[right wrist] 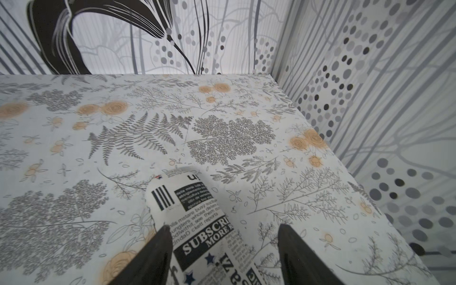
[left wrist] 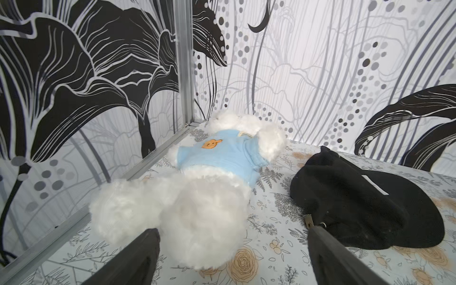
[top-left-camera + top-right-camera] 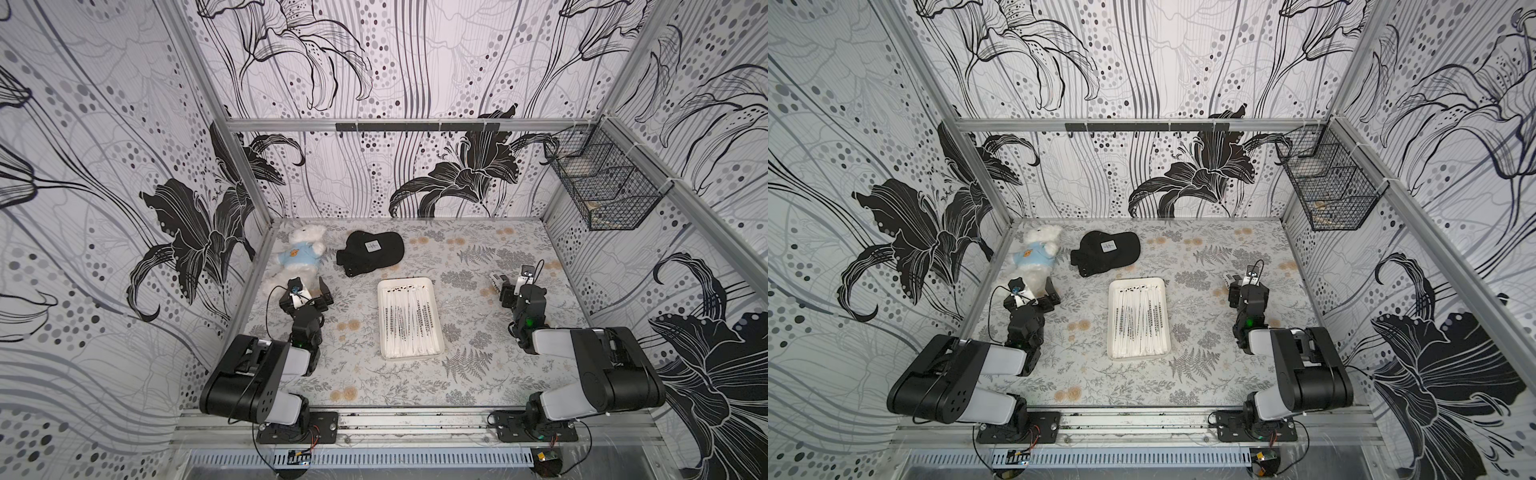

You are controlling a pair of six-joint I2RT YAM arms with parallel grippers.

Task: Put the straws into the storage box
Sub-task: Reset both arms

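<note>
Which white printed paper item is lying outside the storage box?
The short, fat newspaper-print roll by the open right gripper; the thin straws lie inside the storage box.

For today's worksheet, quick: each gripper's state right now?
Left gripper: open, empty.
Right gripper: open; printed tube lies on the table below its jaws, not gripped.

The table is pale grey, printed with darker grey ferns and orange-tan roses, while the walls are white with black lilies, thin grey lines and grey and black dots. The box is white and the straws are white with fine black print; the cap is black with a white label. The bear is white in a light blue jumper with an orange badge, the basket is black wire, and the tube is white with black newspaper print and dark blue stars.
</note>
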